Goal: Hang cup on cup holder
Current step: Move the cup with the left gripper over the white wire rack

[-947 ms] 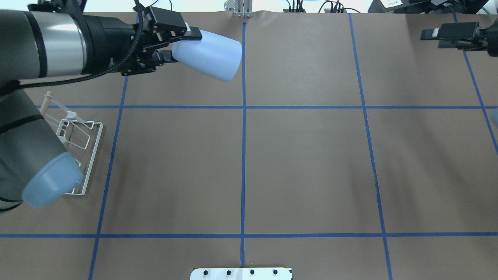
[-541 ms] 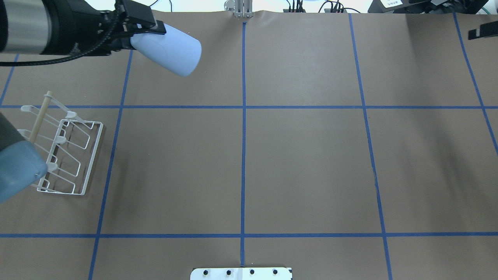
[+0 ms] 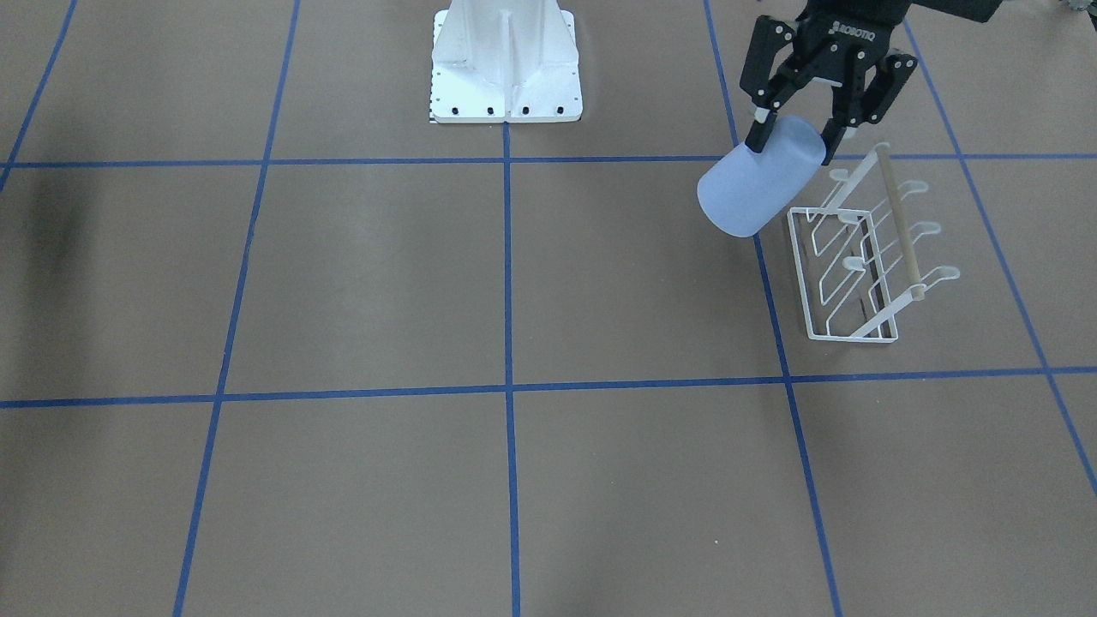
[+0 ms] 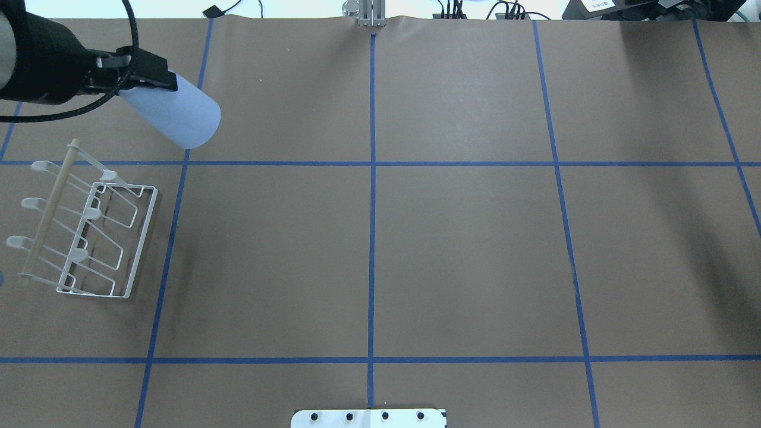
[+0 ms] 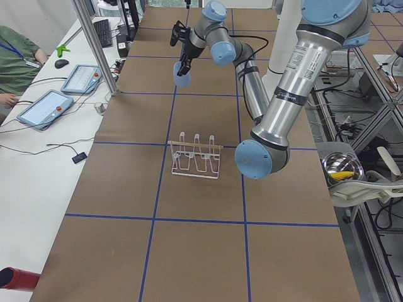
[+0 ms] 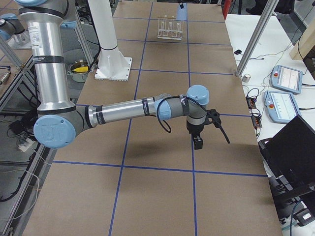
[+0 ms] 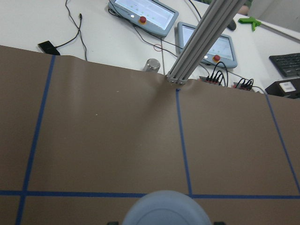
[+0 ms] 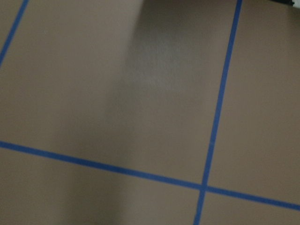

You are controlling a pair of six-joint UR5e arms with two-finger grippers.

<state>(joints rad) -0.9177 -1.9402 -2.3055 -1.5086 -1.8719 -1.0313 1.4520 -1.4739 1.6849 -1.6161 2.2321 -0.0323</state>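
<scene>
My left gripper (image 3: 794, 137) is shut on the narrow base of the cup (image 3: 756, 187), a pale blue tumbler held tilted in the air with its rim pointing away from the wrist. In the overhead view the cup (image 4: 178, 116) hangs just beyond the far end of the cup holder (image 4: 50, 208), apart from it. The cup holder (image 3: 901, 227) is a white wire rack with a wooden top rod, and its pegs are bare. The left wrist view shows only the cup's rounded body (image 7: 164, 210). My right gripper (image 6: 198, 142) shows only in the exterior right view, low over the table, and I cannot tell its state.
The white robot base plate (image 3: 506, 77) sits at the table's robot side. A metal post (image 4: 370, 12) stands at the far edge, with tablets (image 5: 47, 107) on the side bench. Blue tape lines grid the brown table (image 4: 464, 255).
My left gripper carried the cup leftward in the overhead view to the rack's far end. The left elbow left the view and uncovered the rack. The right gripper left the overhead view.
</scene>
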